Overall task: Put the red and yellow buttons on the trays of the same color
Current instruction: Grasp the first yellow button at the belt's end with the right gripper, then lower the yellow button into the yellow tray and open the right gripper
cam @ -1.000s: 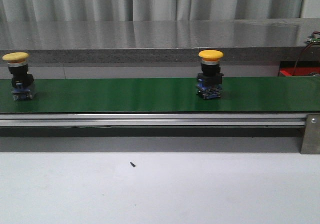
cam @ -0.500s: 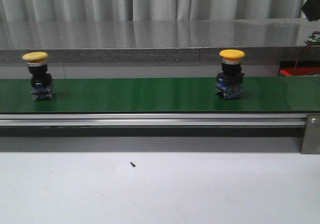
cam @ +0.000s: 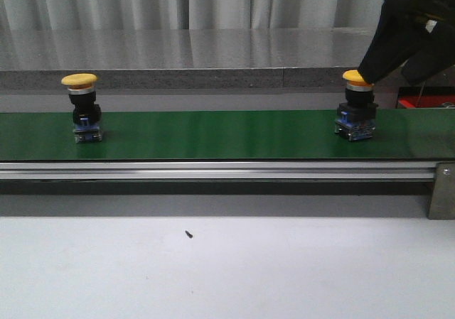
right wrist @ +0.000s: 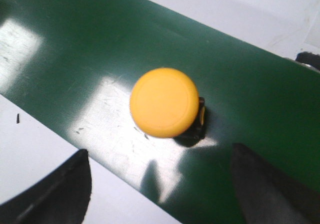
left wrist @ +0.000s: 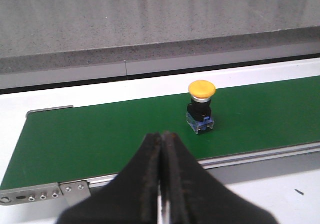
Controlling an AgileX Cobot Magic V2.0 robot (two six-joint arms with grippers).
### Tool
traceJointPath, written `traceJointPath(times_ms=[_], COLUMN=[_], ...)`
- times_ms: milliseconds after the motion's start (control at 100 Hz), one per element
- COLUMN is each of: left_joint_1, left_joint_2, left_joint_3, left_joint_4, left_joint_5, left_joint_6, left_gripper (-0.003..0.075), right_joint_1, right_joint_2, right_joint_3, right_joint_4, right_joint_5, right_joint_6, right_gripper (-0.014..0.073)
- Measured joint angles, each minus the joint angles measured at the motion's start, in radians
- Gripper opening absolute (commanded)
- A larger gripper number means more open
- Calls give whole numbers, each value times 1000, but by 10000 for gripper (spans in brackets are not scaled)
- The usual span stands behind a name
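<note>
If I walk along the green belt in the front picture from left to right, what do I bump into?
Left yellow button → right yellow button → the right tool's black arm coming down to it → metal bracket at the belt's end.

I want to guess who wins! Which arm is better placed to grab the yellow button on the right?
Probably the right. Its gripper is open and slants in from the right, close to that yellow button. The left gripper is shut and set back from the belt.

Green conveyor belt (cam: 213, 134), two yellow buttons (cam: 81, 108) (cam: 355, 110) upright on it
</note>
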Motion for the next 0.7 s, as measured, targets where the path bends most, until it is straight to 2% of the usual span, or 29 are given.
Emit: traceJointPath(times_ms=[290, 390, 540, 700], left_joint_1=[0, 0, 0, 0], left_joint_2=[0, 0, 0, 0], left_joint_3=[0, 0, 0, 0], left_joint_4=[0, 0, 0, 0], left_joint_5=[0, 0, 0, 0], left_joint_6=[0, 0, 0, 0], left_gripper=[-20, -20, -20, -20], right_joint_1=[0, 0, 0, 0], right_joint_2=[82, 104, 139, 138], right_joint_3=[-48, -52, -52, -53], right_joint_4=[-6, -12, -35, -39], right_joint_5=[-69, -96, -105, -99], right_joint_6=[0, 0, -2, -2], right_gripper=[560, 468, 230, 218])
